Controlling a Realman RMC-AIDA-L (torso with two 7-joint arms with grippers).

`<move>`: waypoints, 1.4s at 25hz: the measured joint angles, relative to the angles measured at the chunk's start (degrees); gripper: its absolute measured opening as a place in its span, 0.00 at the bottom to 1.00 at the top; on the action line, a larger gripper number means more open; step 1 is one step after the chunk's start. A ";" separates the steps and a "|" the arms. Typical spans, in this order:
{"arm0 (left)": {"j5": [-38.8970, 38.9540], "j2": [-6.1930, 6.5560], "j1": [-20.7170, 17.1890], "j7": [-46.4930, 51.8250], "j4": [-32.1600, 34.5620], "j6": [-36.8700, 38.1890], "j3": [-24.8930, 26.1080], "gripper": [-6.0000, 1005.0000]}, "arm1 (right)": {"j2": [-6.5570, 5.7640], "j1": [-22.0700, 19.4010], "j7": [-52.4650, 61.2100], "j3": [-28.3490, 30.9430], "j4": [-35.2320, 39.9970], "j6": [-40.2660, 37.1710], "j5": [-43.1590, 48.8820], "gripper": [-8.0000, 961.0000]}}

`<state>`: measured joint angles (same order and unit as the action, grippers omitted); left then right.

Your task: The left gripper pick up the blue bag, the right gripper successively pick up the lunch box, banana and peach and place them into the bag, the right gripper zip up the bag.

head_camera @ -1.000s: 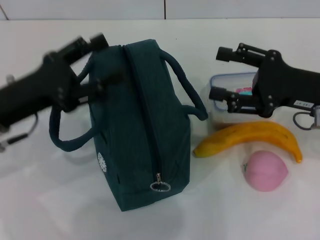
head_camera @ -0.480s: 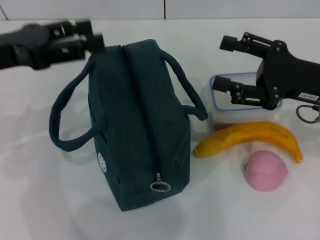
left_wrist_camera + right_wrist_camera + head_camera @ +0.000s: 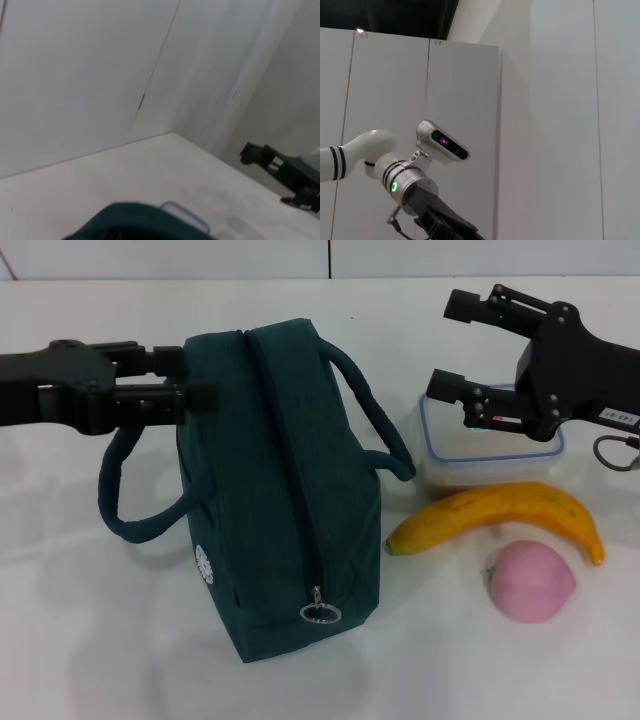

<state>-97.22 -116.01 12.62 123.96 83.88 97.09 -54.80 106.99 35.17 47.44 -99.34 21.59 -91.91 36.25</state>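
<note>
We see the blue bag [image 3: 275,490] upright on the white table [image 3: 80,640]: dark teal fabric w/ two padded loop handles, zip shut, metal ring pull at the near end, a small round white logo low on its left side, print too small to read. Left gripper [image 3: 195,382] reaches in level from the left; its black fingers are wide apart, one above the other, tips right at the bag's upper left edge above the left handle. It has hold of nothing.

Right gripper [image 3: 458,348] hangs over the lunch box [image 3: 490,455], jaws spread wide, empty. White label on its body, text unreadable. Lunch box: clear plastic, rounded corners, blue-rimmed lid, a bit of red & teal showing under the gripper; contents we can't tell. Just in front lies the banana [image 3: 505,515], long, curved, yellow-orange. The round pink peach [image 3: 530,582] sits just in front of that, greenish spot on its left side.
</note>
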 joint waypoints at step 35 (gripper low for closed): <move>-16.18 -3.44 8.40 -0.87 -6.23 -6.21 0.15 0.72 | 0.67 0.33 -2.41 0.11 0.03 3.37 0.14 0.78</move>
<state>-113.40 -119.45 21.03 123.09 77.65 90.88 -54.65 107.66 35.50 45.03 -99.23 21.62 -88.54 36.39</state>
